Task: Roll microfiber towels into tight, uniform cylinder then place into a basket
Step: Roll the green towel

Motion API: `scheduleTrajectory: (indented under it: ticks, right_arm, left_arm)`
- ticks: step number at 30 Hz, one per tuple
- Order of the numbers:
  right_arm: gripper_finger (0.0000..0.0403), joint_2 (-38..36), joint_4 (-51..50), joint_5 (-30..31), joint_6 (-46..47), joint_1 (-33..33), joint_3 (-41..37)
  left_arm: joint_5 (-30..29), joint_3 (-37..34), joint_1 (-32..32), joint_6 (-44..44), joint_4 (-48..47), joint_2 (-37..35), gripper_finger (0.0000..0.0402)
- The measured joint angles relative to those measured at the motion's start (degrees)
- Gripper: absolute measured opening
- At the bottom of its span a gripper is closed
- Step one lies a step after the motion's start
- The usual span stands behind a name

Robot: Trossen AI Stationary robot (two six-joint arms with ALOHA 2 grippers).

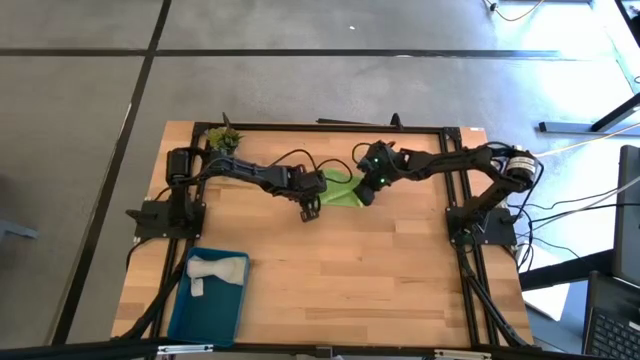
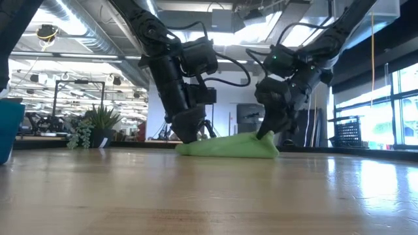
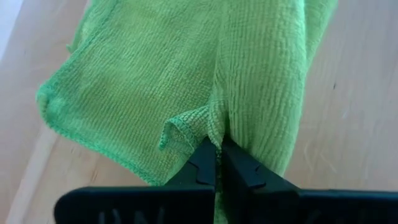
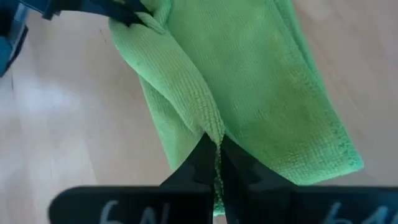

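Note:
The lime green towel (image 1: 340,192) lies partly folded over on the wooden table, between my two grippers; it also shows in the low view (image 2: 228,147) as a low mound. My left gripper (image 1: 308,208) is shut on its left end and my right gripper (image 1: 366,194) on its right end. The light grey towel (image 1: 215,270) lies rolled inside the teal-blue basket (image 1: 180,310) at the near left. My left gripper (image 3: 216,149) pinches a raised fold (image 3: 214,127) at the green towel's left end between its two fingers, next to a hemmed corner (image 3: 177,127). The fingers slant down from above. The towel rests on the table. My right gripper (image 4: 214,146) pinches the folded-over edge (image 4: 208,121) at the towel's right end between its two fingers. The fingers slant down from above (image 2: 268,134). The towel rests on the table, slack between the two grippers.
A small green plant sprig (image 1: 222,138) stands at the far left corner. A dark frame (image 1: 455,180) runs along the table's far and side edges. Bare wood (image 1: 350,280) lies between the towel and the near edge.

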Motion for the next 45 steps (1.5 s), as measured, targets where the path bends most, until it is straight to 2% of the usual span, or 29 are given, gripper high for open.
scheduleTrajectory:
  ticks: [4,12,19,24,29,36,45]
  right_arm:
    - [0.001,1.19,-0.46,-0.33,-0.09,-0.7,0.09]
    - [0.001,6.52,0.98,-0.85,-2.95,-0.74,0.33]
    - [0.001,6.93,1.64,-0.01,-3.46,-0.62,0.26]
    - [0.001,6.93,1.46,0.89,-4.65,0.14,0.22]
    - [0.001,6.95,1.5,1.22,-4.8,0.82,0.2]
    - [0.001,7.06,1.81,1.09,-4.62,0.9,0.13]
    - [0.0045,7.14,2.98,-0.05,-1.81,0.94,0.0]
  left_arm:
    - [-0.89,0.0,-0.06,1.09,0.03,0.0,0.0]
    - [-8.63,-0.5,-1.91,1.63,-0.18,-1.12,0.0]
    - [-13.36,-0.81,-2.38,3.22,-1.58,-5.34,0.0]
    - [-15.14,-0.81,-1.22,4.3,0.7,-5.17,0.0]
    - [-15.52,-0.74,0.45,5.73,2.8,-4.63,0.0]
    - [-12.88,-0.6,2.59,5.84,3.86,-0.87,0.0]
    - [-13.24,-0.48,2.5,4.66,3.96,-0.42,0.0003]
